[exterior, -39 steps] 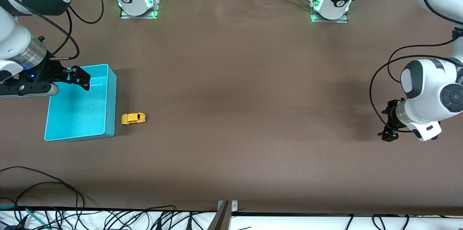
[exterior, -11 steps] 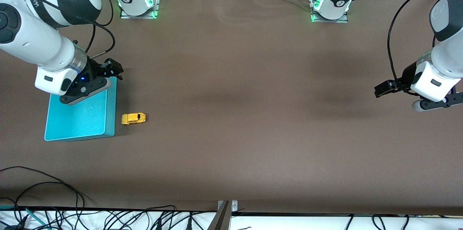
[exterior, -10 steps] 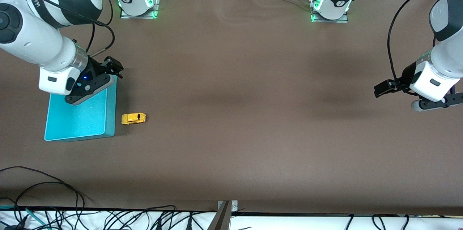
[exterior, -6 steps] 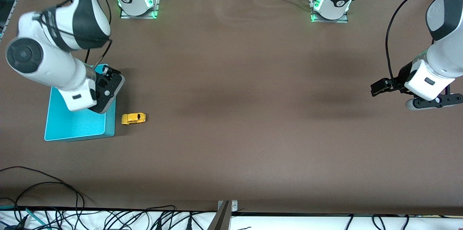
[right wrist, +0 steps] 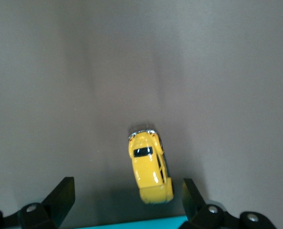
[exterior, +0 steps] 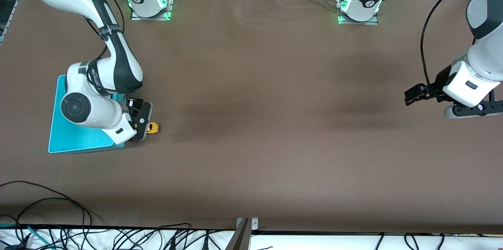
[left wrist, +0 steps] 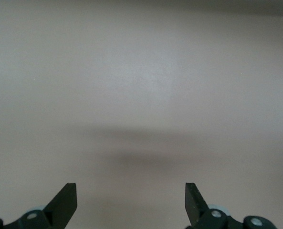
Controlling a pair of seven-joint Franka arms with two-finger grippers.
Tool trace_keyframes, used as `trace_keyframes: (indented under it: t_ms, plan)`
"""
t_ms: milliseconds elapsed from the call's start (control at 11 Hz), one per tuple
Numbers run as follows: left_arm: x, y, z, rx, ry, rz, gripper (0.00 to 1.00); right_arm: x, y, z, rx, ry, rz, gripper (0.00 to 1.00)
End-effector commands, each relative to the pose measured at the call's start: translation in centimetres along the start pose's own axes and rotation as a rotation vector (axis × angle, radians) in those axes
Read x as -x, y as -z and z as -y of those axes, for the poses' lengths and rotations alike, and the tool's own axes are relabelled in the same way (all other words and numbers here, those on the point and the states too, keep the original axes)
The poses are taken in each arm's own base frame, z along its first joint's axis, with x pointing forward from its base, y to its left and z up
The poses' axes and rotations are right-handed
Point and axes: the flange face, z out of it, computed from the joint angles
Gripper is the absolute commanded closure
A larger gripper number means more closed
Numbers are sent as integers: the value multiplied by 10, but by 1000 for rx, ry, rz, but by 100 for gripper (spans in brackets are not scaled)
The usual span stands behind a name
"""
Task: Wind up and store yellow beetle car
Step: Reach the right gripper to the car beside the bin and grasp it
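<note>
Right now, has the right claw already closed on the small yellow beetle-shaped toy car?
No. The right claw is open, its fingers apart on either side of the small yellow beetle-shaped toy car on the table.

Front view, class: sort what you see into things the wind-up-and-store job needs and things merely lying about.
Job:
car
teal bin
right gripper, open, over the car

Not in use:
left gripper, open, waiting over bare table
cables at the table's edge

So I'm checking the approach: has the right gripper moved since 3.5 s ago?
Yes. The right gripper has moved from over the teal bin down toward the table, and is now over the yellow beetle car beside the bin, fingers open.
</note>
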Motion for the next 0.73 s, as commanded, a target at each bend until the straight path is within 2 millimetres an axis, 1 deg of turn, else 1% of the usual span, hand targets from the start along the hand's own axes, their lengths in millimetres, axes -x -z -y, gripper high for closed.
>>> trace_keyframes:
  t_ms: [0,91,182,364,545,636]
  plan:
    - [0,6,-3,16,-25,7,0,2,-33,-15,12,170,-38,0]
    - [0,6,-3,16,-27,7,0,2,-43,-18,15,189,-60,0]
    - [1,6,-5,17,-28,5,0,8,-54,-18,-2,188,-60,0]
    - [0,5,-5,17,-28,8,0,16,-74,-14,-5,247,-63,0]
    - [0,5,-5,15,-29,8,0,29,-89,-17,30,261,-70,0]
    - [0,5,-5,15,-29,8,0,30,-95,-18,30,262,-69,0]
